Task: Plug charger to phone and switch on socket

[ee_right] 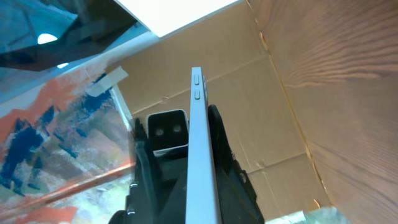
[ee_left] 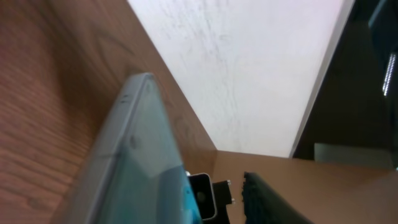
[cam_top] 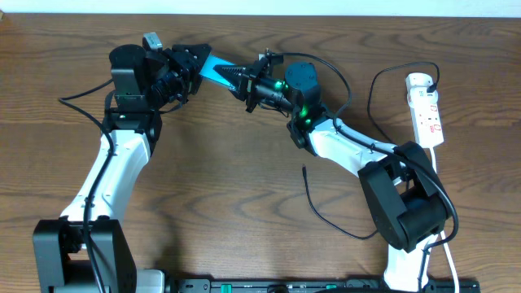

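The phone [cam_top: 218, 72], with its cyan screen, is held in the air between both arms at the back of the table. My right gripper [cam_top: 249, 86] is shut on its right end; in the right wrist view the phone [ee_right: 200, 155] stands edge-on with black fingers tight on both sides. My left gripper [cam_top: 194, 67] is around its left end. In the left wrist view the phone [ee_left: 137, 168] lies left of one black finger [ee_left: 267, 202], with a gap between them. The charger cable's free tip [cam_top: 304, 168] lies on the table. The socket [cam_top: 426, 110] lies at the far right.
The black charger cable [cam_top: 326, 218] curves along the table beside the right arm. A white cord [cam_top: 446, 244] runs from the socket toward the front edge. A white wall borders the table's back edge.
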`<state>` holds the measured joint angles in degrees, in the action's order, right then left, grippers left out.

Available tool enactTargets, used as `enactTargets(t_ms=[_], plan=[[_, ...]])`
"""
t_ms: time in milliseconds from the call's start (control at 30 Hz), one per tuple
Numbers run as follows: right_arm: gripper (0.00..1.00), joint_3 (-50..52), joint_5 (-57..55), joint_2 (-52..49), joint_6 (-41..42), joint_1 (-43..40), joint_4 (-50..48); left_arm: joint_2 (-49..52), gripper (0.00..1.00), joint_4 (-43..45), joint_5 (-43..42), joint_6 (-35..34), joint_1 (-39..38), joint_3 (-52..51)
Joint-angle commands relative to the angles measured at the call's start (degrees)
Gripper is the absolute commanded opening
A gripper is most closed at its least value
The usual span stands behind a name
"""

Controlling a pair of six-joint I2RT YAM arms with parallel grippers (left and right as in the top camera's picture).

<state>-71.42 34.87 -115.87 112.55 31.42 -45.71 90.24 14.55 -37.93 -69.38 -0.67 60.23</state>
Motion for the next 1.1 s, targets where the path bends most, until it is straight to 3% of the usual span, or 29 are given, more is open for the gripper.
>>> enactTargets(t_ms=[0, 33, 133, 467, 500, 567, 667, 700, 1067], plan=[[0.02, -0.57, -1.33, 0.46, -0.61, 0.26, 0.28, -0.44, 0.19, 0.81, 0.55, 0.07, -0.07, 0.0], [0.02, -0.57, -1.33, 0.46, -1.07, 0.28, 0.28, -0.44, 0.12, 0.81, 0.55, 0.09, -0.07, 0.0], [0.02, -0.57, -1.31, 0.46, -2.05, 0.31, 0.42, -0.44, 0.08, 0.81, 0.52, 0.09, -0.07, 0.0], [0.04, -0.57, -1.18, 0.46, -2.08, 1.07, 0.48, -0.44, 0.07, 0.79, 0.5, 0.33, -0.07, 0.0], [0.13, -0.57, -1.11, 0.46, -2.08, 1.09, 0.48, -0.44, 0.07, 0.79, 0.5, 0.55, -0.07, 0.0], [0.61, -0.57, -0.83, 0.46, -2.19, 1.09, 0.44, -0.44, 0.07, 0.79, 0.5, 1.68, -0.07, 0.0], [0.95, -0.57, -0.83, 0.46, -3.39, 1.09, 0.24, -0.44, 0.07, 0.76, 0.5, 1.84, -0.07, 0.0], [0.99, -0.57, -0.83, 0.46, -3.39, 1.09, 0.26, -0.44, 0.07, 0.76, 0.5, 1.86, -0.07, 0.0], [0.99, -0.57, 4.92, 0.46, -10.49, -1.79, 0.28, -0.44, 0.08, -1.11, 0.46, 3.15, 2.38, 0.0]])
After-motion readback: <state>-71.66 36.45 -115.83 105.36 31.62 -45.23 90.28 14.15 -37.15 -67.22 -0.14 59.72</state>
